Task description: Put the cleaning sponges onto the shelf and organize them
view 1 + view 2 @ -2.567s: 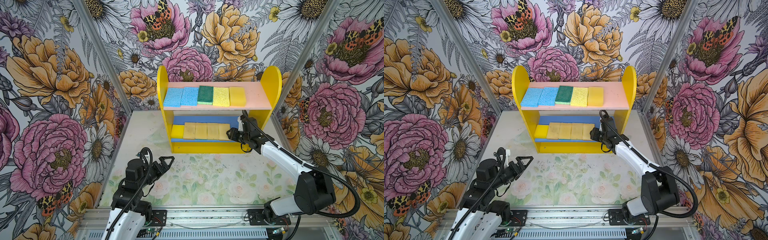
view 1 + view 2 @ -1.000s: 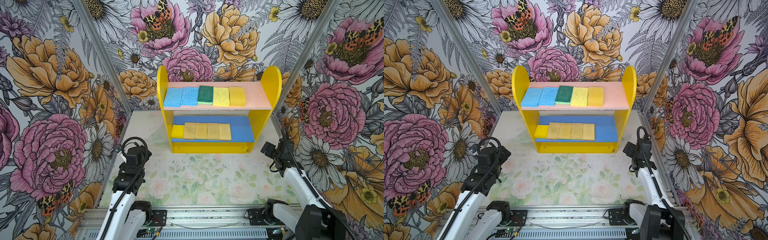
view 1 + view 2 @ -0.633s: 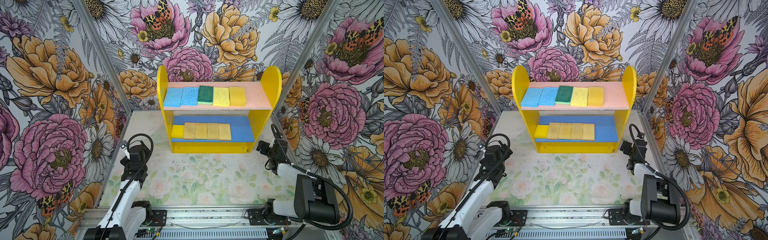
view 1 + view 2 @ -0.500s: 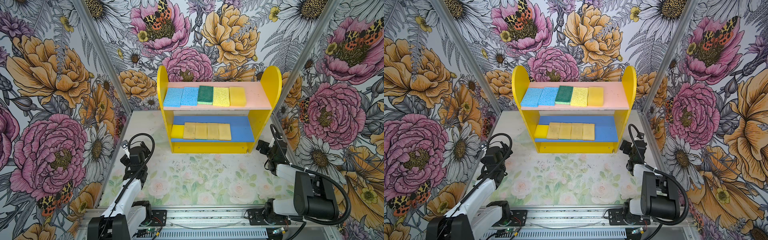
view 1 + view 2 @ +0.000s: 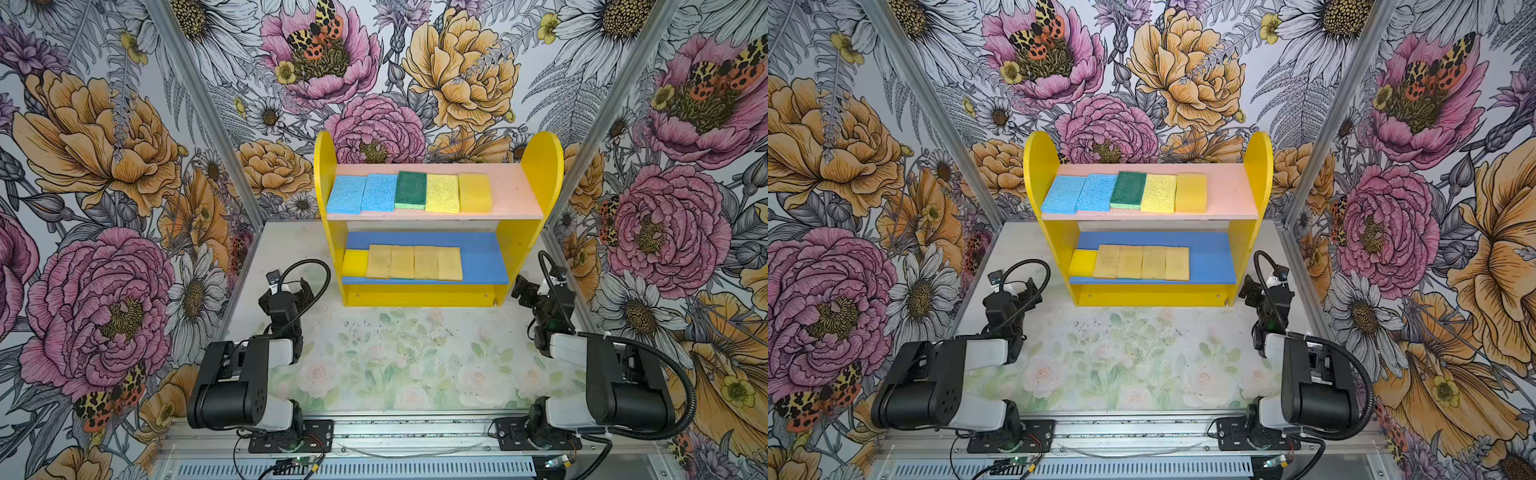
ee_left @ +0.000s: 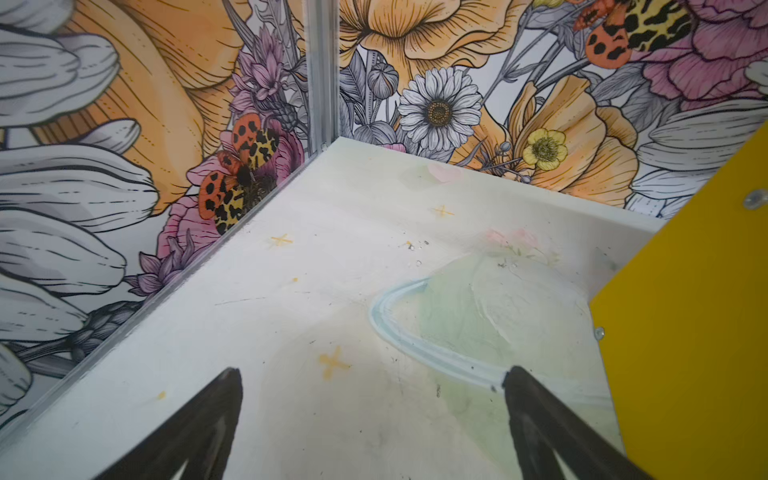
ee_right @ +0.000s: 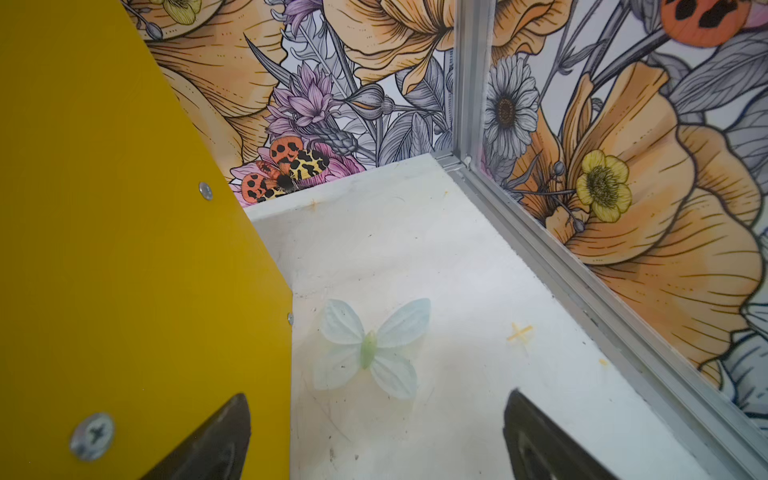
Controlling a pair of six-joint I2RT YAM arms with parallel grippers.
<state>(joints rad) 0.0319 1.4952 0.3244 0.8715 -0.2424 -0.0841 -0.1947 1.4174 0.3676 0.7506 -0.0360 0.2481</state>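
In both top views the shelf [image 5: 536, 166] [image 5: 1254, 166] stands at the back of the table. Its pink upper board holds a row of cleaning sponges: two light blue [image 5: 345, 194], one dark green [image 5: 410, 189], one pale yellow [image 5: 442, 193], one tan-yellow [image 5: 475, 192]. On the blue lower board lie a small bright yellow sponge [image 5: 354, 262] and several tan-yellow ones [image 5: 415, 262]. My left gripper [image 5: 289, 293] [image 6: 370, 374] is open and empty, left of the shelf's foot. My right gripper [image 5: 525, 291] [image 7: 377, 395] is open and empty beside the shelf's right panel [image 7: 124, 249].
Floral walls with aluminium posts [image 5: 199, 108] close in the table on three sides. Both arms are folded low over their bases by the front rail [image 5: 415, 432]. The shelf's left panel [image 6: 685, 311] is close to my left gripper. A floral mat [image 5: 395, 357] covers the table.
My right gripper has come away from the lower board and drawn back to the right. Both arms have folded down toward their bases. The sponges have not moved.
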